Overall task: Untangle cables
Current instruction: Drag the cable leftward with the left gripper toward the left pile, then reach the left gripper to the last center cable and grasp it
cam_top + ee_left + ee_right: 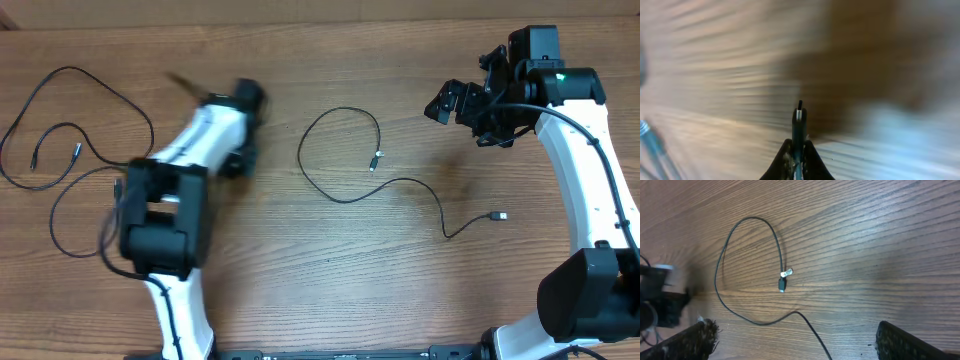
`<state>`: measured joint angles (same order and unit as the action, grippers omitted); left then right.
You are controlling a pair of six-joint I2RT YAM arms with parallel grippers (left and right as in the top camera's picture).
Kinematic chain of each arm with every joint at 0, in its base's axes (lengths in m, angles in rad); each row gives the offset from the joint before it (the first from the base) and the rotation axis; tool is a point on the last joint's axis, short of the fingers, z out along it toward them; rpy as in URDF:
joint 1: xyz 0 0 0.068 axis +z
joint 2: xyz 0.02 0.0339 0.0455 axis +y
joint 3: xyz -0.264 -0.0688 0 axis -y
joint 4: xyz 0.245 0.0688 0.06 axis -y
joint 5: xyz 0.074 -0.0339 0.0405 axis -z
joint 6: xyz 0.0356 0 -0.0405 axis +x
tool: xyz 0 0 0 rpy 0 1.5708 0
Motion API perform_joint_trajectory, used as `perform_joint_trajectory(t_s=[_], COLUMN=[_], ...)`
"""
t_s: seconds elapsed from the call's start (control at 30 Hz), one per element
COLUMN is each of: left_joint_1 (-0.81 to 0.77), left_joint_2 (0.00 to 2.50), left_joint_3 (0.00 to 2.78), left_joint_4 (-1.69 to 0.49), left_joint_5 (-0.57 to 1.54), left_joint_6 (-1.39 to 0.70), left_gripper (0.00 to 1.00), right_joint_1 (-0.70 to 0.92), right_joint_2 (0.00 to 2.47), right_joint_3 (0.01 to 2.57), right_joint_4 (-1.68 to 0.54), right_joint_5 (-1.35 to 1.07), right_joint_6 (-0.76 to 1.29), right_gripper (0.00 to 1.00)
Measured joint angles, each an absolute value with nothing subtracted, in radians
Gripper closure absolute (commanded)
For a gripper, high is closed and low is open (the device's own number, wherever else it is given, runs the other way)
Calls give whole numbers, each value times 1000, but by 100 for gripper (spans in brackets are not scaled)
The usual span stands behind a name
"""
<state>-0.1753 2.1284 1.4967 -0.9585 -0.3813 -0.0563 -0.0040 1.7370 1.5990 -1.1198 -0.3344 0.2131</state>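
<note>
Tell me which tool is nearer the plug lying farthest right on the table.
Right. The right tool hangs beyond the plug, toward the far edge; the left tool is far off to its left.

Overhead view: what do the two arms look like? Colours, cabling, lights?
The left arm and right arm both have white link shells with black joint housings and black wrists. A thick black cable runs along the right arm's white link, and a small green light glows near its wrist. The left arm is motion-blurred.
</note>
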Motion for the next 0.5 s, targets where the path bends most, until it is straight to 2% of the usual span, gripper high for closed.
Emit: perform_joint_trajectory(t_s=[0.13,0.17,0.2,0.23,0.3,0.37,0.5], left_joint_1=[94,150,205,259,335,371,355], left_joint_2=[2126,2124,2122,2118,2114,2113,2105], left_joint_3=[1497,1497,1498,1504,1536,1611,1774], left_joint_4=[-942,-939,-940,-947,-980,-1046,-1147], left_joint_5=[-395,-384,-368,-334,-257,-172,-89], left_joint_6=[-100,-102,-97,-89,-59,-46,-26], left_gripper=[96,92,73,47,29,19,14], right_joint_1=[-4,-4,-4,-4,-4,-4,-4], right_joint_2=[1737,1737,1737,1737,1737,1737,1737], right_joint_3=[1599,1599,1599,1599,1599,1599,1599], right_joint_4=[-1119,-1118,-1117,-1116,-1111,-1105,-1099], right_joint_5=[-334,-334,-334,-334,-334,-335,-336], right_joint_6=[212,212,213,213,213,214,226], right_gripper=[0,0,0,0,0,0,0])
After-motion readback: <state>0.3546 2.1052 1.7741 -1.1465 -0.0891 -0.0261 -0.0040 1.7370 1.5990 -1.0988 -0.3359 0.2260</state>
